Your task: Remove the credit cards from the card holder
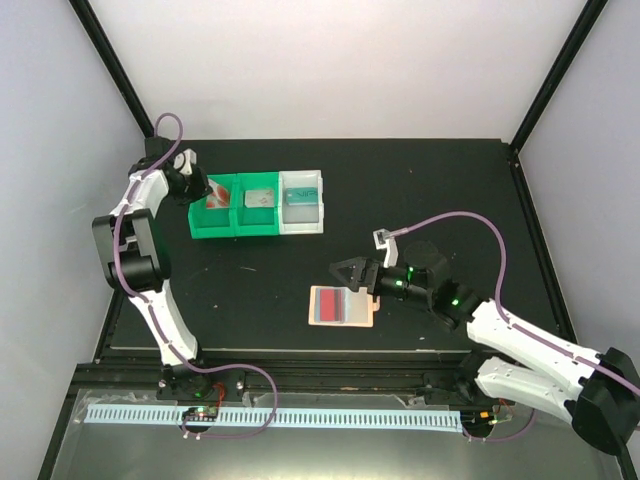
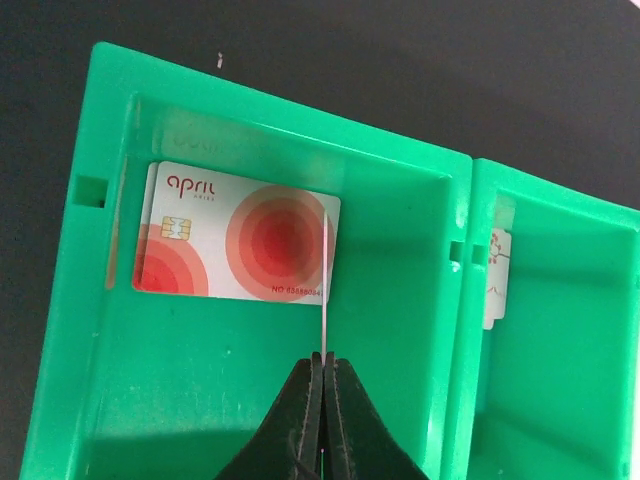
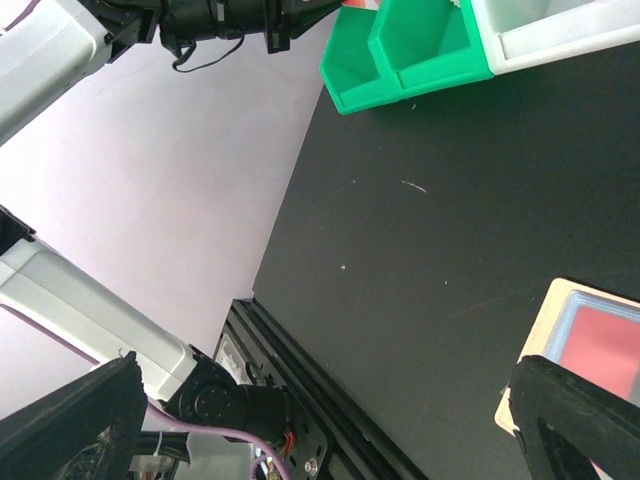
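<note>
Left end effector (image 2: 322,385) pinching edge-on card (image 2: 326,290) (overhead view shows it)

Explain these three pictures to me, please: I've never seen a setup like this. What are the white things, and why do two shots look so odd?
The white things are two robot arms bolted at the near edge of a black table. The overhead picture shows both arms. The other two come from small cameras on the wrists, hence the odd angles.

The left gripper is pinched shut on a thin card seen edge-on, over a green bin where a red-and-white card marked "april" already lies. Beside it sit another green bin and a white bin.

The right gripper is open, hovering at the tan card holder, which lies open showing a red-pink card still inside.
</note>
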